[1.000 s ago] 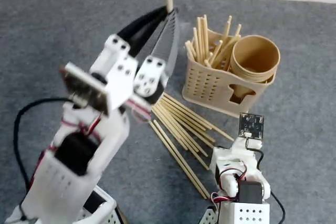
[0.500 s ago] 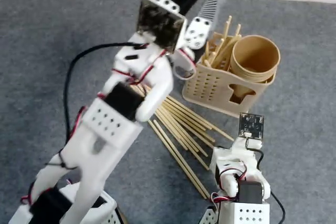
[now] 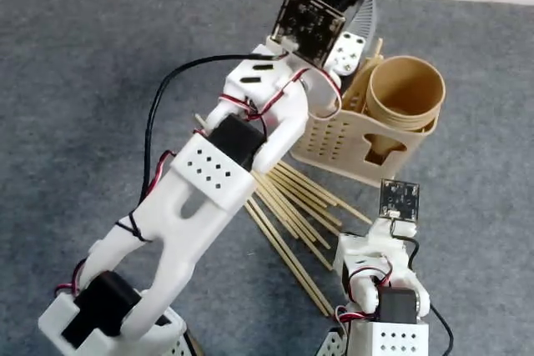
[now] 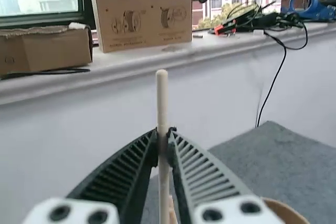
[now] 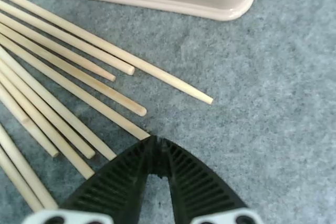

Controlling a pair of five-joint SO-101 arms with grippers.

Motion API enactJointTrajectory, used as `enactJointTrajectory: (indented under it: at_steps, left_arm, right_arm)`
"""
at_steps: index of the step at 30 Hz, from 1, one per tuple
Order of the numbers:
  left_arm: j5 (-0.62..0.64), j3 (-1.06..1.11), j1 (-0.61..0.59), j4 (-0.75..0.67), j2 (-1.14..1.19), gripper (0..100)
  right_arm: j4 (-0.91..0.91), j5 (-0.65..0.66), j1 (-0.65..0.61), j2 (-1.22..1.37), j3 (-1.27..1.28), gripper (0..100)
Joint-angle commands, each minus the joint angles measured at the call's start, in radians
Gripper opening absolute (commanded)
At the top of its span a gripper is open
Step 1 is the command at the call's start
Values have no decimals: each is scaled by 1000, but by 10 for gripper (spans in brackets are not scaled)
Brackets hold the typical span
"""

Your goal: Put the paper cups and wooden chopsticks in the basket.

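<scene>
Wooden parts hidden: the left arm (image 3: 209, 181) crosses above the basket (image 3: 359, 143), covering its left corner and most of the stored chopsticks (image 3: 364, 77); a few of their ends show between the arm and the cups.
Cut off: the held chopstick (image 4: 161, 98) rises clear above the fingers in the left wrist view, but its lower length runs out of the picture edge.
Hard to make out: a tan curve at the corner of the left wrist view may be a cup rim; this cannot be told.
Left arm pose: stretched from the near-left of the table up to the basket, wrist raised over the basket's far-left side.
Left gripper (image 3: 360, 6): clenched on the held chopstick, which stands upright between the two ribbed fingers.
Right arm (image 3: 384, 289): folded low at the near edge, in front of the basket.
Right gripper (image 5: 156, 153): closed on nothing, tips meeting, aimed down at the grey carpet (image 5: 273, 103) just beside the nearest stick ends; contact cannot be judged.
Paper cups (image 3: 406, 93): nested and upright in the basket's right compartment.
Loose chopsticks (image 3: 292, 223): fanned flat on the carpet in front of the basket, between the two arms; their upper ends pass under the left arm.
</scene>
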Motion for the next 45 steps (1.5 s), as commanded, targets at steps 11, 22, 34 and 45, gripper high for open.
enactJointTrajectory:
  at_steps: [11, 22, 34, 45]
  left_arm:
    - [94, -176, -27, 440, -10, 139]
    - [187, -423, -183, 1008, -10, 141]
    - [189, -496, -321, 1306, -10, 140]
    - [189, -498, -328, 1455, -10, 140]
  right_arm:
    - [4, 0, 8, -13, 133, 5]
    - [4, 0, 8, -13, 133, 5]
    - [4, 0, 8, -13, 133, 5]
    - [4, 0, 8, -13, 133, 5]
